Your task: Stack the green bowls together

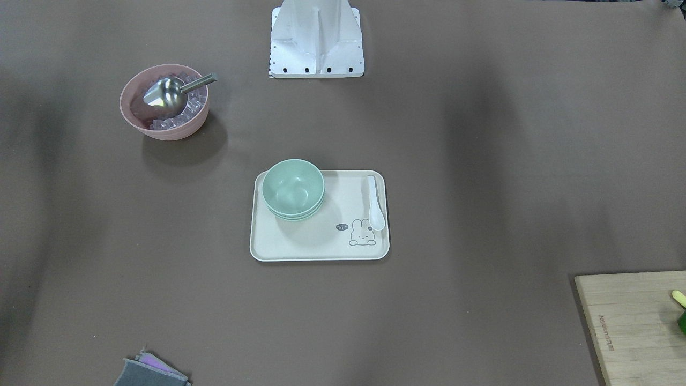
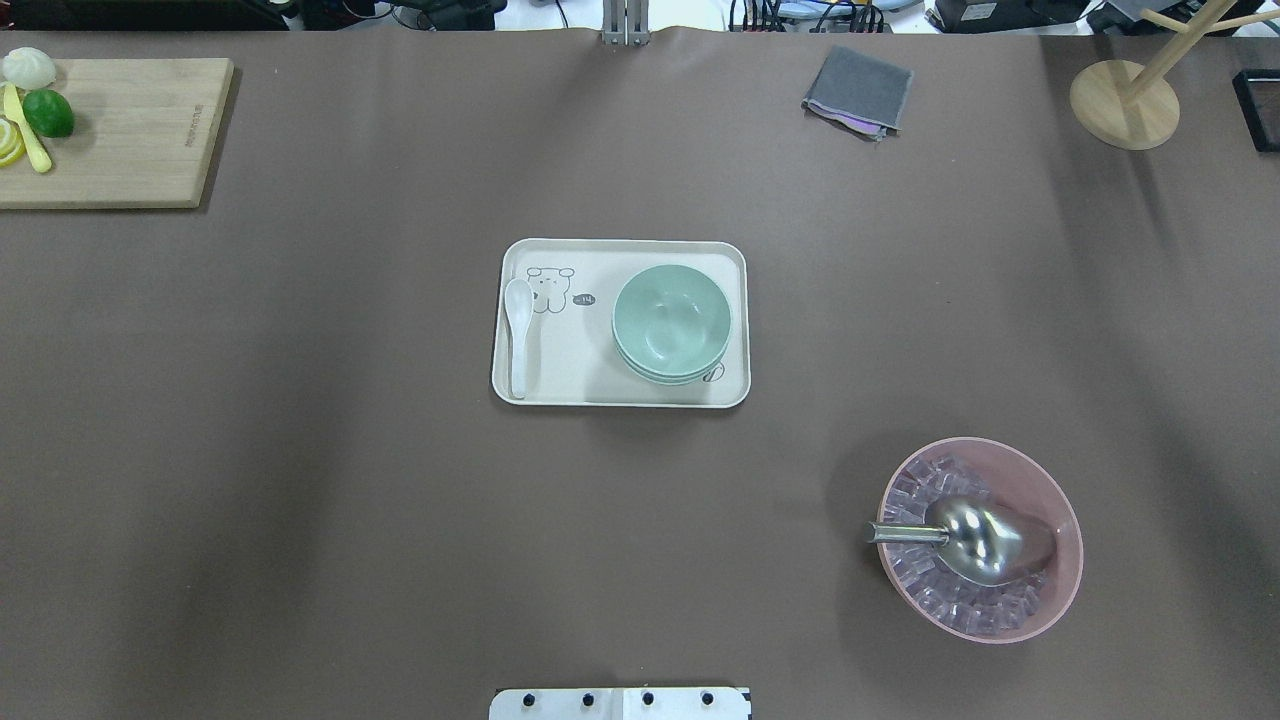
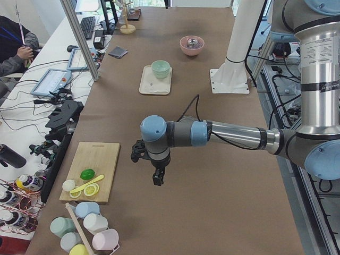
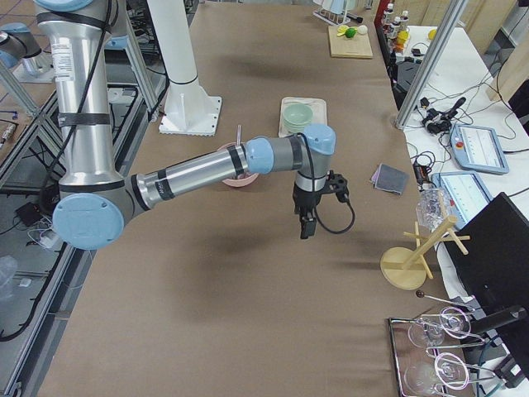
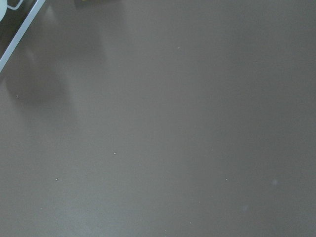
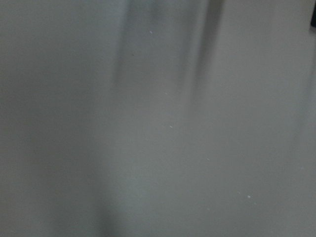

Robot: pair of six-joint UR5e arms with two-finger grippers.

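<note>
The green bowls (image 1: 293, 187) sit nested in one stack on the cream tray (image 1: 321, 244), at its corner nearest the robot's right. The stack also shows in the overhead view (image 2: 671, 320) and in both side views (image 3: 160, 68) (image 4: 297, 116). My left gripper (image 3: 158, 179) hangs over bare table near the cutting board, far from the tray. My right gripper (image 4: 304, 227) hangs over bare table beyond the pink bowl. Both show only in the side views, so I cannot tell whether they are open or shut. Both wrist views show mostly brown table.
A white spoon (image 2: 518, 335) lies on the tray (image 2: 570, 385). A pink ribbed bowl (image 2: 980, 540) holds ice cubes and a metal scoop. A wooden cutting board (image 2: 110, 130) with fruit, a grey cloth (image 2: 858, 90) and a wooden stand (image 2: 1125, 100) line the far edge.
</note>
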